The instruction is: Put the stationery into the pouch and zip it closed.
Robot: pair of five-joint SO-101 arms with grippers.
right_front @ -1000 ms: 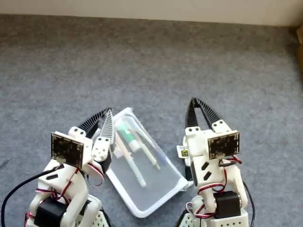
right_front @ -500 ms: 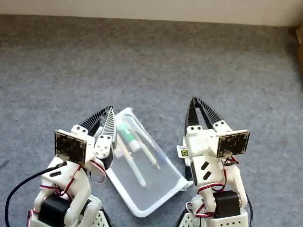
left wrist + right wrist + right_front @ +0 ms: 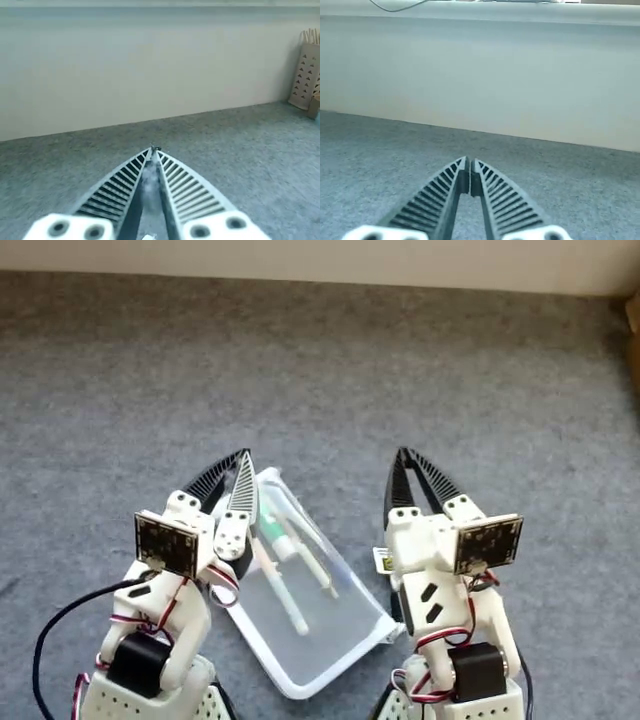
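Seen from above, two white robot arms sit side by side on grey carpet (image 3: 450,360), with a clear plastic pouch (image 3: 335,640) lying slantwise between them.

To the left of the pouch, the left gripper (image 3: 245,454) has its tips just beside the pouch's far corner. Its two ribbed fingers are pressed together at the tips and hold nothing. The arm behind it hides the pouch's left edge.

The stationery lies inside the pouch. A green-tipped marker (image 3: 268,523) is nearest the left gripper, and white pens (image 3: 288,602) run lengthwise beside it. The clear plastic blurs them, so finer detail is hard to make out. Whether the zip is open or closed cannot be told. The pouch's near corner sits between the two arm bases.

To the right of the pouch and apart from it, the right gripper (image 3: 402,453) points away over bare carpet. Its fingers also meet tip to tip and are empty.

The left wrist camera looks along its closed fingers toward carpet and a pale wall (image 3: 150,75), with a beige perforated rack (image 3: 306,70) cut off at the frame edge. The right wrist camera shows its own closed fingers against the same wall.
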